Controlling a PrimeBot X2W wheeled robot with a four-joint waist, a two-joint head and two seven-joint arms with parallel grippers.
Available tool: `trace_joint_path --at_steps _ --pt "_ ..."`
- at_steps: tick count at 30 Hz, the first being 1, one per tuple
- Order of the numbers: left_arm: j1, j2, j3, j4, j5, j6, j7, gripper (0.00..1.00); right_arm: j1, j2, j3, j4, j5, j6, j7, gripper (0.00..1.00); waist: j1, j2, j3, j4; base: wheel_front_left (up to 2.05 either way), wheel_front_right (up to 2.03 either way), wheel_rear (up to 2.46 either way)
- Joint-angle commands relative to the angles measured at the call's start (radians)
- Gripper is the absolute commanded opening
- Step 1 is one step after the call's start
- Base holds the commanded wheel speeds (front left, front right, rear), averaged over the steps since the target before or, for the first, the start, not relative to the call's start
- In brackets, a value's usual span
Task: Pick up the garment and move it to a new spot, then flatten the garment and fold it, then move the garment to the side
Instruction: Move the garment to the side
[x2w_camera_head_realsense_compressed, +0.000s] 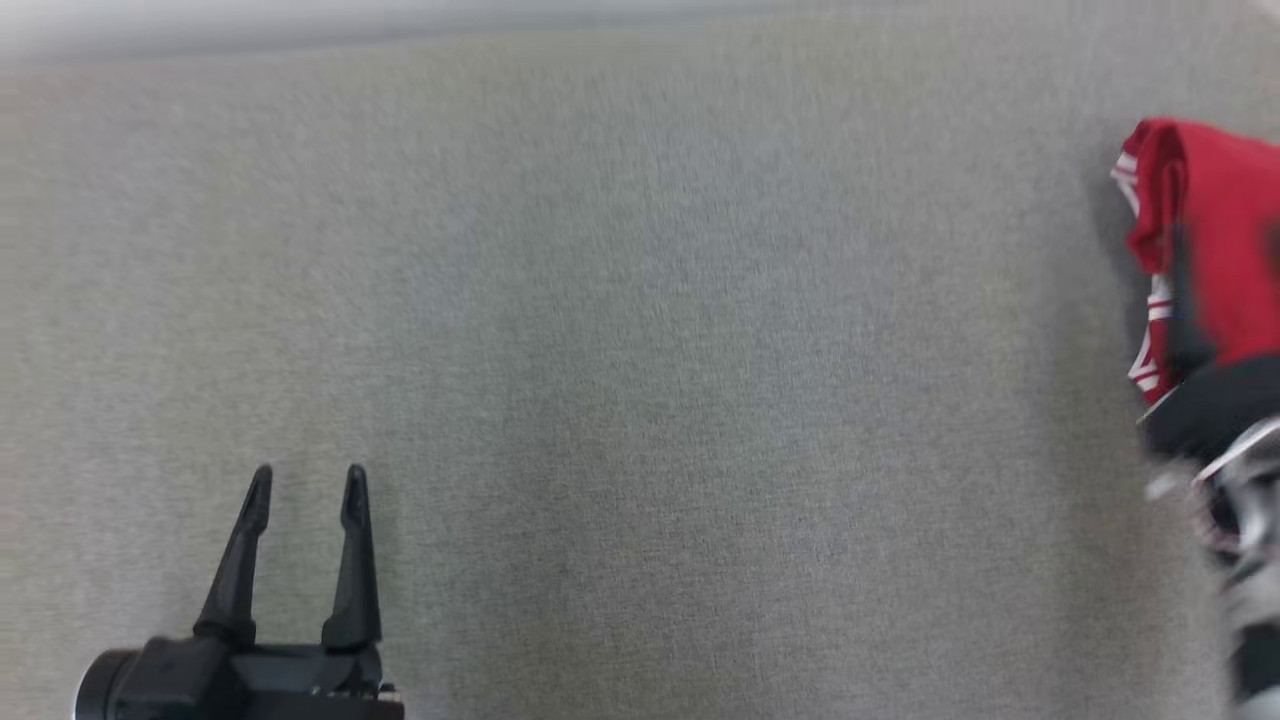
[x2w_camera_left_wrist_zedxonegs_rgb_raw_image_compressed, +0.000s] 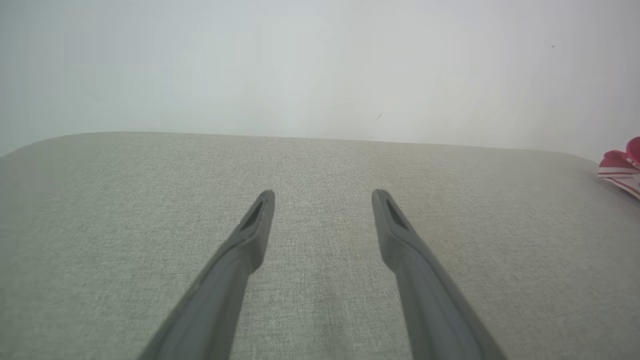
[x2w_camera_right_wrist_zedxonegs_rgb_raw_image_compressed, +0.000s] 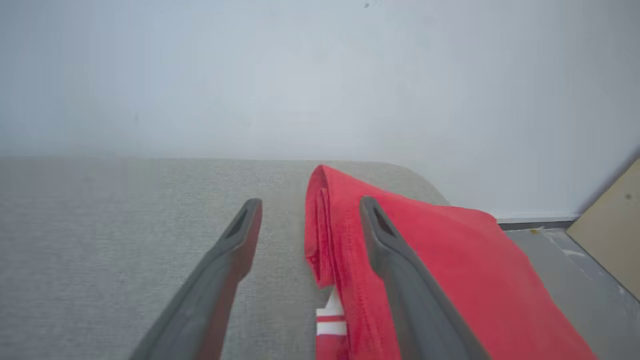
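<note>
Red and neatly folded, the garment (x2w_camera_right_wrist_zedxonegs_rgb_raw_image_compressed: 475, 260) lies at the right edge of the grey padded surface (x2w_camera_head_realsense_compressed: 640, 350), so the task looks essentially complete, with the right gripper (x2w_camera_right_wrist_zedxonegs_rgb_raw_image_compressed: 310, 201) splayed wide over it holding nothing and the left gripper (x2w_camera_head_realsense_compressed: 308, 472) equally wide, empty, well apart.

Red garment (x2w_camera_head_realsense_compressed: 1215, 230) cut off, right arm (x2w_camera_head_realsense_compressed: 1215, 415) smeared
In the head view the right edge cuts the garment, and just below it the right arm is a dark, silvery smear. From the right wrist, one finger of the right pincer (x2w_camera_right_wrist_zedxonegs_rgb_raw_image_compressed: 310, 201) hides a strip of the garment, whose near end runs off the bottom edge.
</note>
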Motion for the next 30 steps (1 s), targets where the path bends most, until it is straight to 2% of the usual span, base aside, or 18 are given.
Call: trace_joint_path --at_steps 1,5,9,14,18,30 --pt "0.023 -0.008 0.021 0.004 -0.010 0.008 -0.003 1.00 0.064 0.046 0.011 -0.042 0.008 -0.003 -0.021 1.00 0.0001 0.0001 -0.105 0.026 0.00 0.00 0.00" --pt "0.052 -0.017 0.056 0.019 -0.026 0.041 -0.003 1.00 0.175 0.130 0.031 -0.122 -0.001 -0.003 -0.043 1.00 0.0001 0.0001 -0.159 0.037 0.00 0.00 0.00" --pt "0.079 -0.020 0.051 0.053 -0.034 0.039 -0.003 1.00 0.316 0.229 0.053 -0.197 0.005 -0.003 -0.091 1.00 0.0001 0.0001 -0.216 0.059 0.00 0.00 0.00" --pt "0.115 -0.022 0.039 0.113 -0.051 0.056 -0.003 1.00 0.452 0.299 0.069 -0.221 0.007 -0.003 -0.151 1.00 0.0001 0.0001 -0.278 0.074 0.00 0.00 0.00" --pt "0.142 -0.022 0.026 0.148 -0.051 0.081 -0.003 1.00 0.494 0.317 0.078 -0.197 0.020 -0.003 -0.169 1.00 0.0001 0.0001 -0.313 0.069 0.00 0.00 0.00" --pt "0.170 -0.022 0.046 0.201 -0.049 0.075 -0.003 1.00 0.503 0.327 0.132 -0.105 0.012 -0.003 -0.197 1.00 0.0001 0.0001 -0.341 0.037 0.00 0.00 0.00"
